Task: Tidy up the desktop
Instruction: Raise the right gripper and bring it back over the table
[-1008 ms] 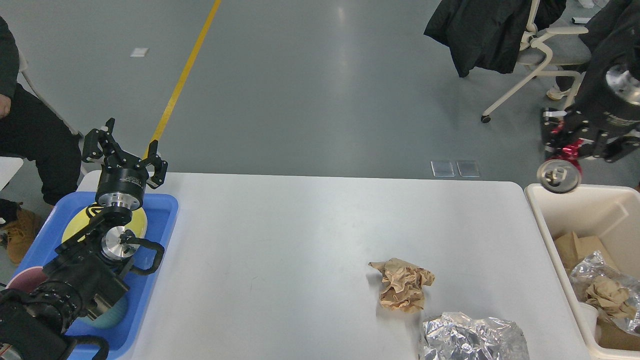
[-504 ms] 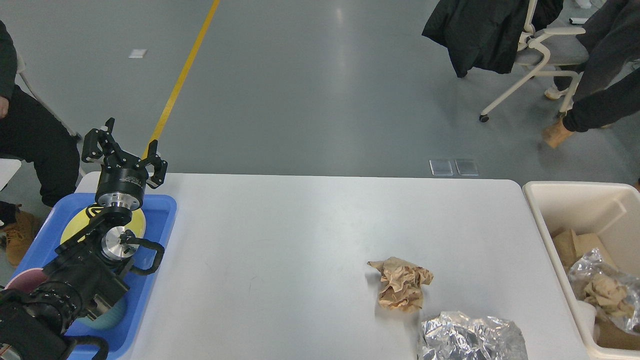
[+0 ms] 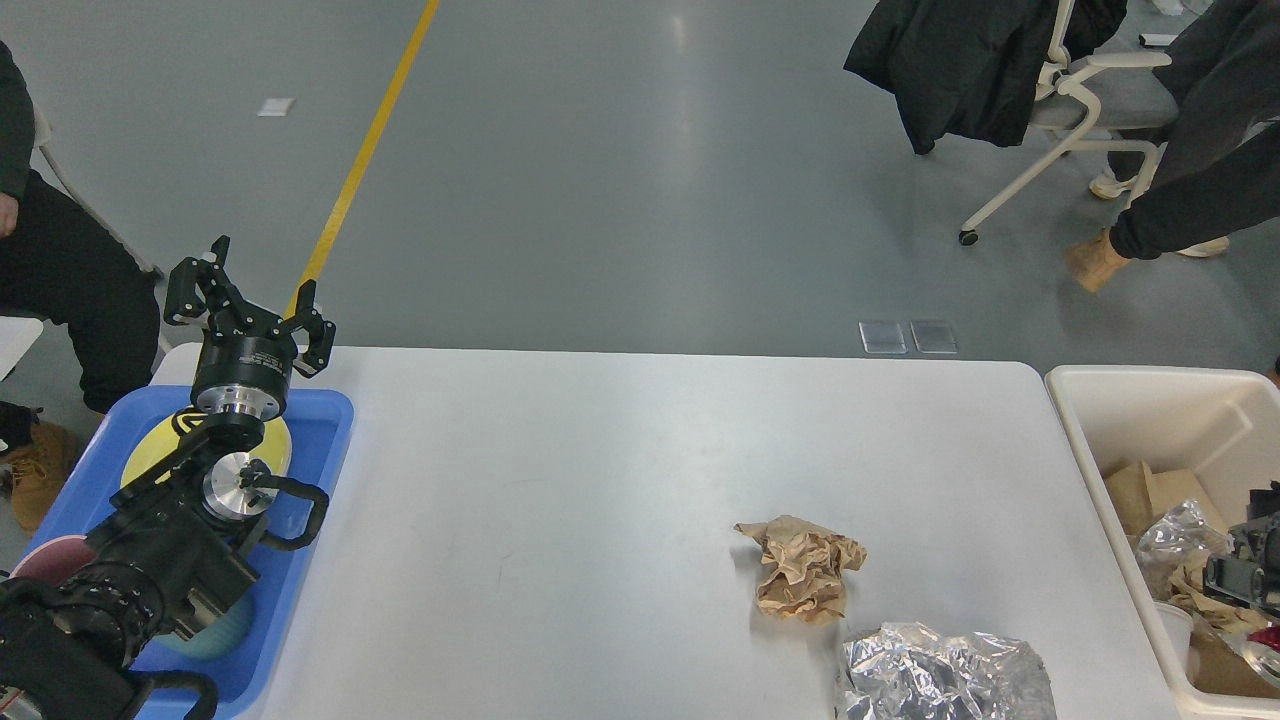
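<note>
- Counter (image 3: 600, 480): the white desktop fills the middle of the head view, its long axis running left to right, with a blue tray (image 3: 325, 440) at its left end and a cream bin (image 3: 1130, 400) against its right end.
- Foil sheet (image 3: 945, 675): crumpled, at the near edge toward the right, partly cut off by the frame.
- Brown paper wad (image 3: 803, 580): crumpled, just beyond the foil and nearly touching it; both scraps lie loose on the counter, so tidying is not finished.
- Deciding relation: both scraps sit well right of centre, near the bin and far across the counter from the left arm. By my judgement the right arm is the nearer one and the bin the likely place for them.
- Left gripper (image 3: 250, 290): raised above the far end of the tray, jaws spread wide, holding and touching nothing.
- Right gripper (image 3: 1250, 575): only a dark part shows at the right frame edge, over the bin's paper and foil contents; I cannot tell how its jaws stand or whether they carry anything.
</note>
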Controlling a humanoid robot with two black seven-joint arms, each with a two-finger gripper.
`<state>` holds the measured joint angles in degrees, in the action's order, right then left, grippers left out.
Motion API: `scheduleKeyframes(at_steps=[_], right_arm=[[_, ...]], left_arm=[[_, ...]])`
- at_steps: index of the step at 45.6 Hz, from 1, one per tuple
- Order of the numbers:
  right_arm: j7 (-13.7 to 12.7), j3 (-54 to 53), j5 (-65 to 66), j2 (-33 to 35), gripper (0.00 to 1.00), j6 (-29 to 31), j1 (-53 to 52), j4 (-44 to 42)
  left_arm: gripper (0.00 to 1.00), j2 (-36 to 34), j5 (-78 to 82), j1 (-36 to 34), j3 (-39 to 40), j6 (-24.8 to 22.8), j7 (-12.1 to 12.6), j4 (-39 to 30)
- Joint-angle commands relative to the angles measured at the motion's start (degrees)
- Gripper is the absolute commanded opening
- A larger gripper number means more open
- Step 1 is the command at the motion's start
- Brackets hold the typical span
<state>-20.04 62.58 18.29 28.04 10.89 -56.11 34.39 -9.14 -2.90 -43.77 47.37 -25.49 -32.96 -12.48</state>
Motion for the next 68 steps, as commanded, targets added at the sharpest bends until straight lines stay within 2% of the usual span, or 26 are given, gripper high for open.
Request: scheduleKeyframes(at_steps=[1, 3, 4, 8, 10, 15, 36, 43, 45, 46, 50, 56, 61, 68], right_arm=[[0.0, -1.2, 0.1, 0.1, 0.05, -1.6, 1.2, -1.1], [0.0, -1.3, 0.0, 0.0, 0.09, -1.7, 1.3, -1.9], [0.0, -1.3, 0.0, 0.0, 0.14, -1.7, 1.3, -2.2], [0.1, -1.4, -0.1, -0.1, 0.50, -2.1, 1.3, -2.7], [0.1, -1.4, -0.1, -0.1, 0.59, -2.2, 1.3, -3.1], [0.1, -1.8, -0.1, -0.1, 0.66, -3.0, 1.6, -4.0], [0.2, -1.8, -0.1, -0.5, 0.67, -3.4, 2.8, -4.0], [0.2, -1.8, -0.1, -0.3, 0.77, -3.4, 2.6, -4.0], [0.2, -2.0, -0.4, -0.1, 0.94, -3.2, 2.1, -3.5], [0.2, -2.0, -0.5, -0.1, 1.00, -2.9, 1.7, -2.9], [0.1, -2.1, -0.6, -0.1, 1.00, -1.6, -2.4, -0.6], [0.0, -0.6, -0.5, 4.0, 1.00, 4.7, -14.1, 6.7], [0.0, 2.2, -0.4, 5.8, 1.00, 16.1, -26.8, 10.5], [0.0, 2.8, -0.5, 2.7, 1.00, 32.7, -41.7, 11.5]], left_arm=[[0.96, 0.0, 0.0, 0.0, 0.0, 0.0, 0.0, 0.0], [0.96, 0.0, 0.0, 0.0, 0.0, 0.0, 0.0, 0.0], [0.96, 0.0, 0.0, 0.0, 0.0, 0.0, 0.0, 0.0], [0.96, 0.0, 0.0, 0.0, 0.0, 0.0, 0.0, 0.0], [0.96, 0.0, 0.0, 0.0, 0.0, 0.0, 0.0, 0.0], [0.96, 0.0, 0.0, 0.0, 0.0, 0.0, 0.0, 0.0], [0.96, 0.0, 0.0, 0.0, 0.0, 0.0, 0.0, 0.0], [0.96, 0.0, 0.0, 0.0, 0.0, 0.0, 0.0, 0.0], [0.96, 0.0, 0.0, 0.0, 0.0, 0.0, 0.0, 0.0], [0.96, 0.0, 0.0, 0.0, 0.0, 0.0, 0.0, 0.0], [0.96, 0.0, 0.0, 0.0, 0.0, 0.0, 0.0, 0.0], [0.96, 0.0, 0.0, 0.0, 0.0, 0.0, 0.0, 0.0], [0.96, 0.0, 0.0, 0.0, 0.0, 0.0, 0.0, 0.0], [0.96, 0.0, 0.0, 0.0, 0.0, 0.0, 0.0, 0.0]])
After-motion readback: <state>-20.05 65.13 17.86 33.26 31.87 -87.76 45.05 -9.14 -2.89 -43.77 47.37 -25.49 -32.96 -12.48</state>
